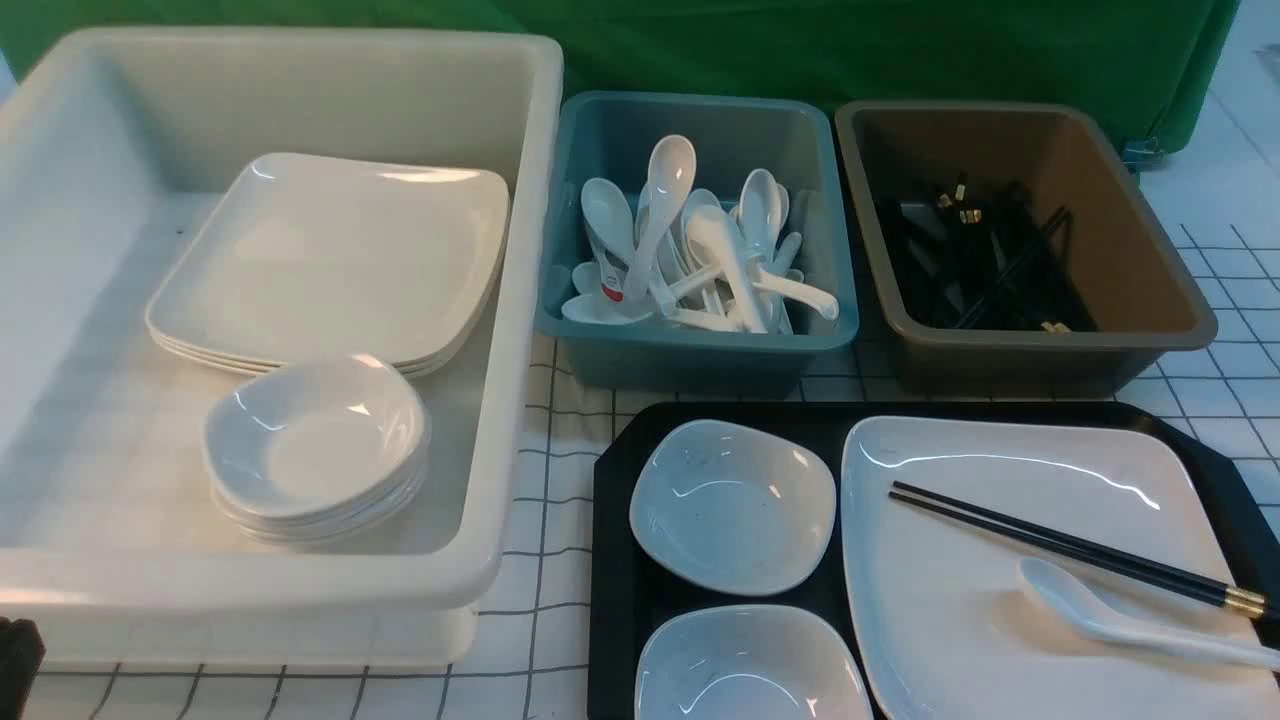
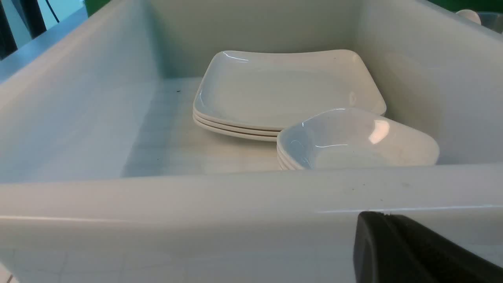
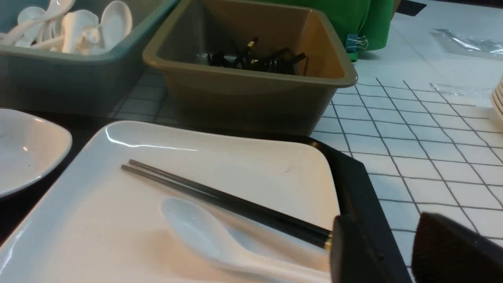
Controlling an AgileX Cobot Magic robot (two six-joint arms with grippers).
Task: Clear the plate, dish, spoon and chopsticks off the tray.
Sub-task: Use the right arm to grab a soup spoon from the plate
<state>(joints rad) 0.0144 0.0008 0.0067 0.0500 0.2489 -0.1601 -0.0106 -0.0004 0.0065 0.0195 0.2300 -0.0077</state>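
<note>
Right gripper: the right gripper [image 3: 387, 228] is open, its two dark fingers well apart with nothing between them. It hovers low at the tray's near corner on the right arm's side.
Nearest thing: the gold-banded thick end of the chopsticks [image 3: 228, 200] lies just beside one finger, outside the gap rather than inside it. The finger hides the very end.
Long axis: the pair runs away from the gripper, slanting across the plate toward the left arm's side, thin tips farthest off. A grasp looks to need the gap shifted sideways over the thick end, with the jaws set across the sticks.
Spoon: the spoon [image 3: 204, 232] lies just beside the chopsticks on the gripper's side, handle toward the gripper and bowl away.
Plate: the plate [image 3: 255, 165] carries both and sits on the tray [image 3: 353, 177].
Further out: a dish [image 3: 23, 145] and a second dish [image 1: 745, 665] sit beside the plate on the tray. The brown bin [image 3: 251, 98] holding black sticks stands straight ahead on the worktop [image 3: 432, 157].
Left gripper: the left gripper [image 2: 412, 251] shows only one dark part, and it is shut. It faces the white bin [image 2: 235, 196], well apart from the tray.
Nearer arm: right, by my judgement.
</note>
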